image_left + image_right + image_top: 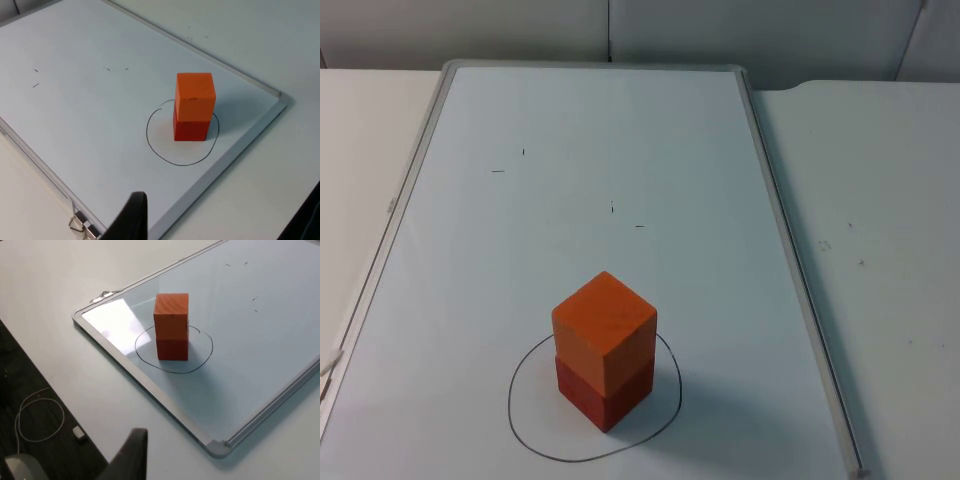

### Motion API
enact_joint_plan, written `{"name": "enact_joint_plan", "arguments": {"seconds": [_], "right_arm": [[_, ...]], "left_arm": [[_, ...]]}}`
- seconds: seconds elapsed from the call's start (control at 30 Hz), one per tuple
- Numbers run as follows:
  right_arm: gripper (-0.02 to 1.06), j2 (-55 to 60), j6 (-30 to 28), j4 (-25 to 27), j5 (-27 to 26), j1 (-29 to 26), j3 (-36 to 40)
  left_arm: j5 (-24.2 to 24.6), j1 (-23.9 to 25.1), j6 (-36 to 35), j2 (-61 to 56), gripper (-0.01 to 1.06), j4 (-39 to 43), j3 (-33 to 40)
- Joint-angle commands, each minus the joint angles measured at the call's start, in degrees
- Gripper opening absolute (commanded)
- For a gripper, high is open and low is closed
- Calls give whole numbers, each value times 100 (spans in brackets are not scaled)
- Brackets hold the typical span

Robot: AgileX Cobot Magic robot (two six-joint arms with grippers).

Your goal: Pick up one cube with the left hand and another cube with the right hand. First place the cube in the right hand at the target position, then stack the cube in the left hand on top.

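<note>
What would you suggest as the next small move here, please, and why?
Probably none beyond keeping both arms back. The orange cube sits squarely on the red cube inside the drawn circle on the whiteboard, and nothing touches the stack. The left pincer and right pincer are both well away from it, so the stack looks finished.

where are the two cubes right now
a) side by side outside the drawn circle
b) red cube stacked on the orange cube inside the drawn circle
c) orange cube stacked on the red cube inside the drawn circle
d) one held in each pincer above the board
c: the orange cube sits on top of the red cube, and the pair stands within the drawn circle on the whiteboard, with no pincer touching them.
</note>
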Motion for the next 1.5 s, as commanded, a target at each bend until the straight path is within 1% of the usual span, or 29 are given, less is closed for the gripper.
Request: {"name": "enact_joint_plan", "arguments": {"seconds": [0.0, 0.23, 0.3, 0.33, 0.37, 0.4, 0.43, 0.47, 0.5, 0.6, 0.63, 0.67, 0.77, 0.8, 0.9, 0.93, 0.97, 1.03, 1.07, 1.2, 1.23, 1.37, 1.47], "right_arm": [[105, -20, -35, 35, -76, 2, 24], [105, -20, -35, 35, -76, 2, 24], [105, -20, -34, 35, -76, -157, 24], [105, -20, -34, 35, -76, -330, 24], [105, -20, -34, 35, -76, -330, 24], [105, -20, -34, 35, -76, -510, 24], [105, -20, -34, 35, -76, -909, 24], [105, -20, -34, 35, -76, -1181, 24], [105, -20, -34, 35, -76, -1181, 24], [105, -20, -34, 35, -76, -1968, 24], [105, -20, -34, 35, -76, -1968, 24], [105, -20, -34, 35, -76, -2310, 24], [105, -20, -34, 35, -76, -2961, 24], [105, -20, -34, 35, -76, -2961, 24], [105, -20, -34, 35, -76, -3550, 24], [105, -20, -34, 35, -76, -3550, 24], [105, -20, -34, 35, -76, -3695, 24], [105, -20, -34, 35, -76, -4120, 24], [105, -20, -34, 35, -76, -4120, 24], [105, -20, -34, 35, -76, -4671, 24], [105, -20, -34, 35, -76, -4671, 24], [105, -20, -34, 35, -76, -5085, 24], [105, -20, -34, 35, -76, -5220, 24]], "left_arm": [[3, -12, -43, -27, 105, -51, 21], [-16, -12, -43, -27, 105, -18, 21], [-33, -12, -43, -27, 105, 43, 32], [-111, -12, -43, -27, 105, 42, 87], [-111, -12, -43, -27, 105, 42, 87], [-162, -12, -43, -27, 105, 42, 122], [-173, -12, -43, -27, 105, 42, 124], [-173, -12, -43, -27, 105, 42, 124], [-173, -12, -43, -27, 105, 42, 124], [-187, -12, -43, -27, 105, 66, 124], [-187, -12, -43, -27, 105, 66, 124], [-221, -12, -43, -27, 105, 115, 146], [-221, -12, -43, -27, 105, 115, 146], [-221, -12, -43, -27, 105, 115, 146], [-231, -12, -43, -27, 105, 148, 145], [-231, -12, -43, -27, 105, 148, 145], [-231, -12, -43, -27, 105, 148, 145], [-311, -12, -43, -27, 105, 149, 196], [-311, -12, -43, -27, 105, 149, 196], [-311, -12, -43, -27, 105, 149, 196], [-311, -12, -43, -27, 105, 149, 196], [-311, -12, -43, -27, 105, 149, 196], [-311, -12, -43, -27, 105, 149, 196]]}}
